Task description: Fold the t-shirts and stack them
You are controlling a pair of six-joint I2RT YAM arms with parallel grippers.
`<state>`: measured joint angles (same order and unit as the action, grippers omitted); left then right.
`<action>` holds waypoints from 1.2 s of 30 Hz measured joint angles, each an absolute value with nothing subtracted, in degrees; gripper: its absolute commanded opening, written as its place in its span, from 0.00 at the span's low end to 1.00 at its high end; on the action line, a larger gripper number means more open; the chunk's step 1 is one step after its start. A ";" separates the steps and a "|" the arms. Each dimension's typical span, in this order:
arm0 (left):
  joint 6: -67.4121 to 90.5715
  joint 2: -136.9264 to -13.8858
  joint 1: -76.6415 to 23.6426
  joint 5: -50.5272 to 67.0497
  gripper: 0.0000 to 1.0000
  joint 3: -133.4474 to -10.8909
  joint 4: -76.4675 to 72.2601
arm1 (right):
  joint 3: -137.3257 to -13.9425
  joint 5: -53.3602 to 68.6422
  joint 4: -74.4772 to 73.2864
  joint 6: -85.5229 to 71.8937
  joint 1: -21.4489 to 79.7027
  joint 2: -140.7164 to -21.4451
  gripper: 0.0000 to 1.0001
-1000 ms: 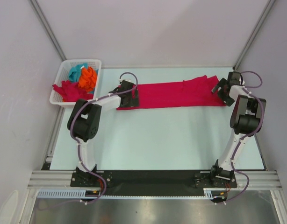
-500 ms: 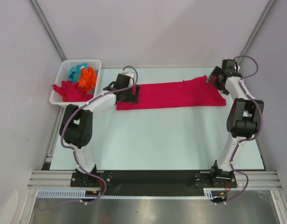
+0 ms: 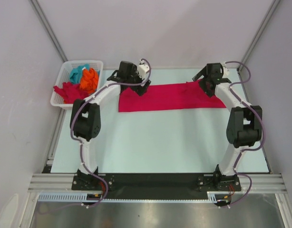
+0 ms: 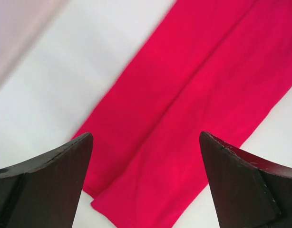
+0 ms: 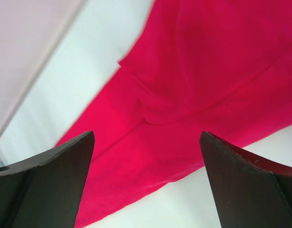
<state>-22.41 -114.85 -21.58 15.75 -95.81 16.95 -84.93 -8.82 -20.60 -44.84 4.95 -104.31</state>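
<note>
A crimson t-shirt (image 3: 170, 96) lies flat on the table as a long strip folded lengthwise, near the far edge. My left gripper (image 3: 136, 89) hovers open over the strip's left end. The left wrist view shows that cloth (image 4: 184, 95) and its end corner under the open left gripper (image 4: 146, 135), nothing held. My right gripper (image 3: 206, 86) hovers open over the strip's right part. In the right wrist view the sleeve area of the cloth (image 5: 208, 57) lies beneath the right gripper (image 5: 146, 135), not pinched.
A white lattice basket (image 3: 57, 100) stands at the far left. It holds a teal shirt (image 3: 77, 73), an orange shirt (image 3: 90, 80) and a red shirt (image 3: 71, 91) that hangs over its left rim. Walls and frame posts close in behind the table.
Both grippers have left the strip's outer ends and swung toward the far edge, the left moving right, the right moving left. The crimson shirt stays flat; both remain open.
</note>
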 measured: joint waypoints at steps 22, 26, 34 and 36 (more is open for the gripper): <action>2.37 -115.85 -17.08 5.52 0.96 -93.01 23.24 | -73.52 -6.83 -15.90 -48.47 4.80 -102.91 1.00; 23.07 -97.73 -18.13 -2.87 0.93 -73.30 16.19 | -71.85 -5.45 -15.11 -48.45 2.83 -100.77 1.00; 52.66 -84.53 -19.40 -13.80 0.77 -53.30 10.17 | -66.06 -2.87 -13.17 -48.16 -0.60 -96.18 1.00; 56.03 -85.08 -18.72 -14.24 0.75 -51.62 9.93 | -64.93 -2.46 -12.84 -47.94 -1.10 -95.61 1.00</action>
